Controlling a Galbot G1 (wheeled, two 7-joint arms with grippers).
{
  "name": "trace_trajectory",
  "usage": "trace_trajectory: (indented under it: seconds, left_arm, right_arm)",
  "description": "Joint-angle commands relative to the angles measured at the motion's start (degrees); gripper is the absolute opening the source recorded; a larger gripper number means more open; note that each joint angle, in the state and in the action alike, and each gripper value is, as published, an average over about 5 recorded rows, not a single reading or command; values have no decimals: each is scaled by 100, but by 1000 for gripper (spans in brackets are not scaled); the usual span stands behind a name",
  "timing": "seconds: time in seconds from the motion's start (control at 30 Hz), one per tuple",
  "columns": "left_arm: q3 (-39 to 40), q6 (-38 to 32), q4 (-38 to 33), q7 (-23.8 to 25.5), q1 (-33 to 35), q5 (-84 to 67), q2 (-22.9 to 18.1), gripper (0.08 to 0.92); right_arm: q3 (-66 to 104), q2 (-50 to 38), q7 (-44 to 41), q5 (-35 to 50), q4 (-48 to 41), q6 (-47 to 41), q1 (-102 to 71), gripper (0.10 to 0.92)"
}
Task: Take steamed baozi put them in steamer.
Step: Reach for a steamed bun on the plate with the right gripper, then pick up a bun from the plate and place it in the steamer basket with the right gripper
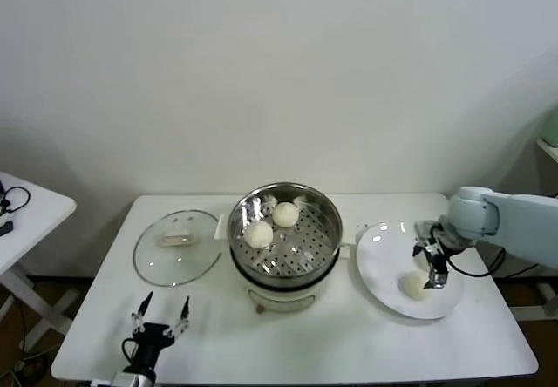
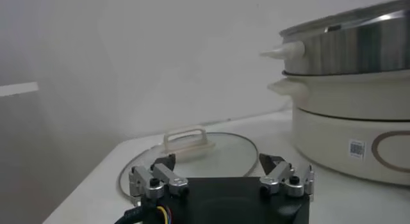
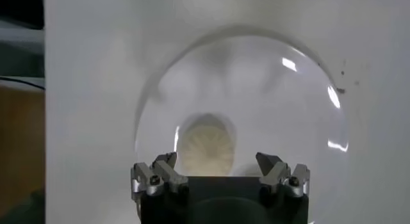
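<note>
The steel steamer (image 1: pixel 307 246) sits on its white pot base (image 1: pixel 288 295) mid-table and holds two baozi (image 1: pixel 258 234) (image 1: pixel 286 214). A third baozi (image 1: pixel 411 286) lies on the white plate (image 1: pixel 379 261) to the right. My right gripper (image 1: pixel 433 274) is open and hovers just above the plate, next to that baozi. In the right wrist view the baozi (image 3: pixel 206 148) lies on the plate (image 3: pixel 256 84) in line with the gap of the open right gripper (image 3: pixel 216 160). My left gripper (image 1: pixel 159 315) is open and empty, parked at the table's front left. A fourth baozi is on the plate, partly hidden by the right gripper.
A round glass lid (image 1: pixel 177 246) lies flat left of the steamer; it also shows in the left wrist view (image 2: pixel 192 156), beyond the left gripper (image 2: pixel 219 164), with the steamer (image 2: pixel 359 46) on the pot base (image 2: pixel 346 136) beside it. A second white table (image 1: pixel 26 208) stands far left.
</note>
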Motion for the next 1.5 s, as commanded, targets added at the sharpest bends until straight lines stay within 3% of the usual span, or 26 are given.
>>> trace_trajectory:
  seconds: [0.03,0.4,0.67,0.8,1.13,1.33,1.5]
  left_arm:
    - [8,8,17,2,-8,12,-8,823]
    - [20,24,28,9,-23,25,9,823]
    - [28,18,9,5,0,38,22,823]
    - [15,20,-21,3,23,42,30,823]
    - [20,17,-43,-3,50,100,35,823]
    - [41,21,-49,-5,37,125,22,823]
    - [31,25,-88,-7,33,121,5,823]
  right_arm:
    - [989,-141,201,-438,-447,-55,-1250,823]
    - [1064,-53,193,-424,-497,-78,-1325,811]
    - [955,-15,47,-240,-339,-37,-1014,619]
    - [193,8,-227,51,-118,226,82,567]
    - [-1138,1038,-1289,919,-65,1615,3583,568]
    - [-62,1809,-1396,1052,478,2407,4011,580]
    - [645,2396,-1165,644,1189,2973,3827,581]
